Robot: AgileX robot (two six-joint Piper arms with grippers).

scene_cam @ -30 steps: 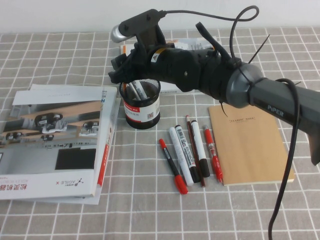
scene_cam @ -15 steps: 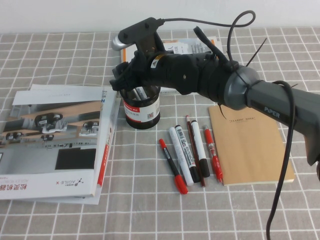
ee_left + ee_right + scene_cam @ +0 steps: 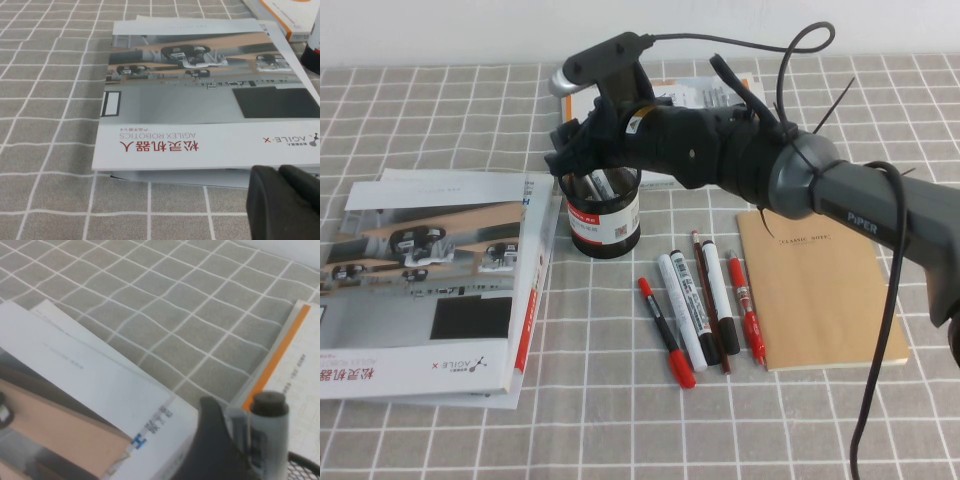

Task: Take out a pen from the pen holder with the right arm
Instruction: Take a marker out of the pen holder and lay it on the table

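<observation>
A black mesh pen holder point(image 3: 605, 225) stands left of the table's middle, with a grey-and-white pen point(image 3: 597, 185) upright in it. My right gripper point(image 3: 582, 160) hangs over the holder's mouth with its tips down at the rim. In the right wrist view one dark finger point(image 3: 212, 445) lies against the pen point(image 3: 267, 435), just above the holder's rim point(image 3: 306, 466); the other finger is out of frame and the jaws stand open. My left gripper point(image 3: 279, 171) is shut and empty, low over the cloth beside the brochure point(image 3: 200, 100).
A large brochure point(image 3: 420, 290) lies left of the holder. Several pens point(image 3: 700, 310) lie in a row in front of it, with a brown notebook point(image 3: 815, 285) to their right. A white-and-orange booklet point(image 3: 695, 92) lies behind the holder.
My right gripper has shifted slightly right and lower over the holder's mouth. The pen and holder have not moved.
</observation>
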